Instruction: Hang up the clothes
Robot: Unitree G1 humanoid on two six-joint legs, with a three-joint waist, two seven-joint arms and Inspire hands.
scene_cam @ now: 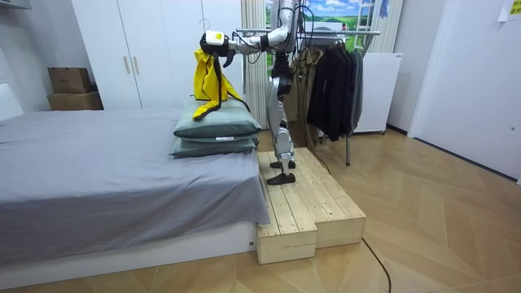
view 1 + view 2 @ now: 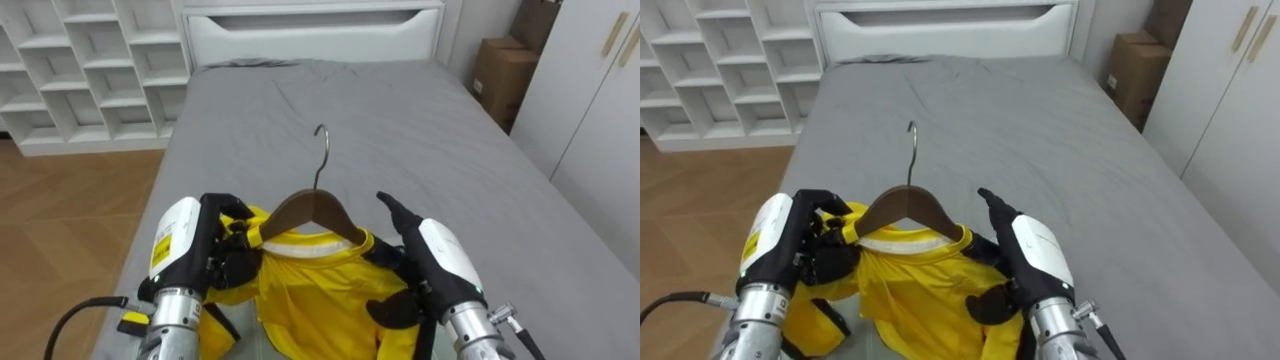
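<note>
A yellow garment (image 2: pixel 310 290) hangs on a brown wooden hanger (image 2: pixel 315 210) whose metal hook points up and away from me. I hold it in front of my chest above the grey bed (image 2: pixel 400 120). My left hand (image 2: pixel 222 250) is curled round the hanger's left shoulder and the cloth there. My right hand (image 2: pixel 430 250) is open at the right shoulder, its thumb pressed into the cloth and one finger stretched forward. In the room view I stand on a wooden platform (image 1: pixel 301 203) at the bed's end, holding the garment (image 1: pixel 207 77) over two stacked pillows (image 1: pixel 216 126).
Behind me stands a clothes rack (image 1: pixel 342 32) with dark clothes. White cube shelves (image 2: pixel 90 70) lie to the bed's left, with a cardboard box (image 2: pixel 500 75) and white wardrobe doors (image 2: pixel 600 100) to its right. A white headboard (image 2: pixel 310 30) closes the far end.
</note>
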